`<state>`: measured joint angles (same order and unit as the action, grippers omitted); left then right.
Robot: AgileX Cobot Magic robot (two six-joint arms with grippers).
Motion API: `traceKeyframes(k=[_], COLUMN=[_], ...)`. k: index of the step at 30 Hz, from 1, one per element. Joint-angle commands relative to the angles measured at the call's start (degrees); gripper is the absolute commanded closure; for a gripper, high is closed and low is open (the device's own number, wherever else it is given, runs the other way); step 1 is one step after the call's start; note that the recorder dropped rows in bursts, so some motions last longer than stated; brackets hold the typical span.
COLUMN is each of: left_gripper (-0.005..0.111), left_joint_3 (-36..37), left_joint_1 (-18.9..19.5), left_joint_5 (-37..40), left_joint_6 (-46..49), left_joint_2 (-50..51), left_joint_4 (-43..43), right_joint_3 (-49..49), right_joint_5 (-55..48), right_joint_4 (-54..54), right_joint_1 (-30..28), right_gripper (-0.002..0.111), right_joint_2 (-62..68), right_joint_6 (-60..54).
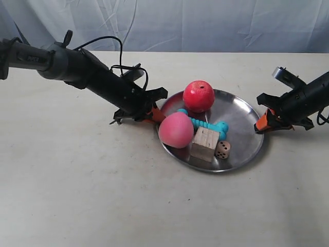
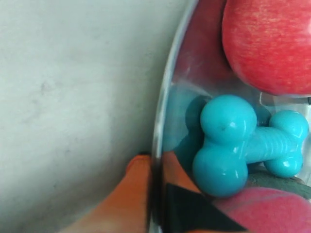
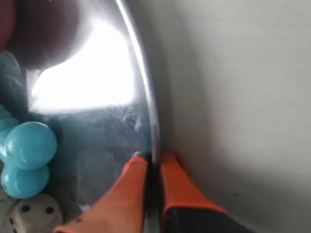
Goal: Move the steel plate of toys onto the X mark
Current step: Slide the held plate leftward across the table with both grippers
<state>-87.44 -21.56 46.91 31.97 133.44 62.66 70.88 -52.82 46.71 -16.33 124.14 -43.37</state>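
Observation:
The steel plate [image 1: 239, 121] lies mid-table and holds the red ball [image 1: 198, 95], pink ball [image 1: 175, 129], turquoise bone [image 1: 208, 124], wooden cube [image 1: 205, 144] and die [image 1: 222, 149]. My left gripper [image 1: 156, 114] is shut on the plate's rim beside the pink ball; in the left wrist view its orange fingers [image 2: 131, 194] straddle the rim [image 2: 163, 111] near the bone [image 2: 233, 143]. My right gripper [image 1: 261, 123] is shut on the opposite rim, fingers [image 3: 177, 184] pinching the edge [image 3: 146, 92] near the die [image 3: 31, 216]. No X mark is in view.
The off-white tabletop [image 1: 77, 180] spreads around the plate. A pale cloth backdrop [image 1: 205, 23] hangs behind the table's far edge. A black cable [image 1: 119, 54] loops over the arm at the exterior view's left.

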Motion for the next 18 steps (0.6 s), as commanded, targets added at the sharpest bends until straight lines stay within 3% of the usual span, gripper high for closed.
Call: traceKeyframes(k=[1,11,18], left_gripper=[0.107,0.107,0.107], left_joint_3=[0.1,-5.6,-6.8], left_joint_1=[-1.5,-1.4,-1.4], left_joint_5=[4.3,14.0,15.7], left_joint_6=[-0.4,-5.9,-6.4], left_joint_2=[1.2,1.2,-0.2], left_joint_4=[-0.8,-4.7,-6.3], right_joint_3=[-0.8,-0.8,-0.8], right_joint_5=[-4.8,-15.7,-17.1], right_joint_4=[1.1,14.1,17.8], right_joint_1=[1.1,1.1,3.3], right_gripper=[0.109,0.109,0.109], right_joint_2=[1.4,1.4,1.4], right_joint_6=[-0.2,-0.2,-0.2])
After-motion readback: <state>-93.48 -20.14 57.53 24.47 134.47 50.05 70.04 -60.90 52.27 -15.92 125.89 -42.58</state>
